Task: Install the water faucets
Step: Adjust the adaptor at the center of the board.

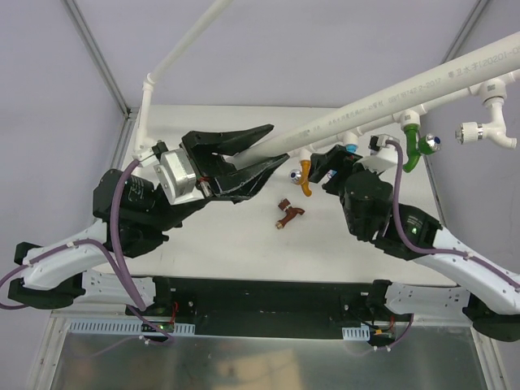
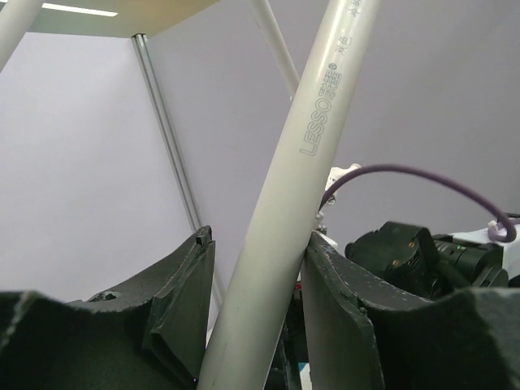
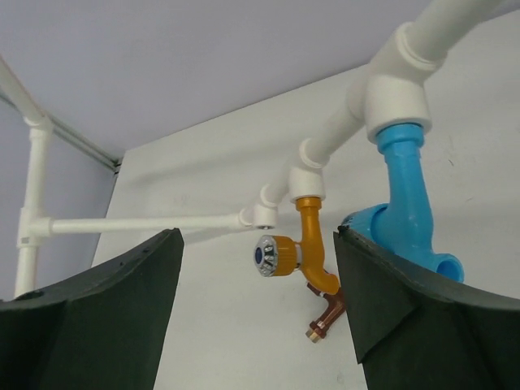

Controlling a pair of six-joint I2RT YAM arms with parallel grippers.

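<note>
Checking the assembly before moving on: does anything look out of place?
Yes. The brown faucet lies loose on its side on the table, while the orange faucet, blue faucet and green faucet hang from the pipe frame. The frame sits tilted, running through the left claw.

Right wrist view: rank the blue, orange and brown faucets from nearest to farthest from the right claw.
1. Blue faucet: right side, hanging from the pipe, close beside the right claw.
2. Orange faucet: centre, on the next joint along.
3. Brown faucet: lying on the table, partly behind the orange spout.
</note>
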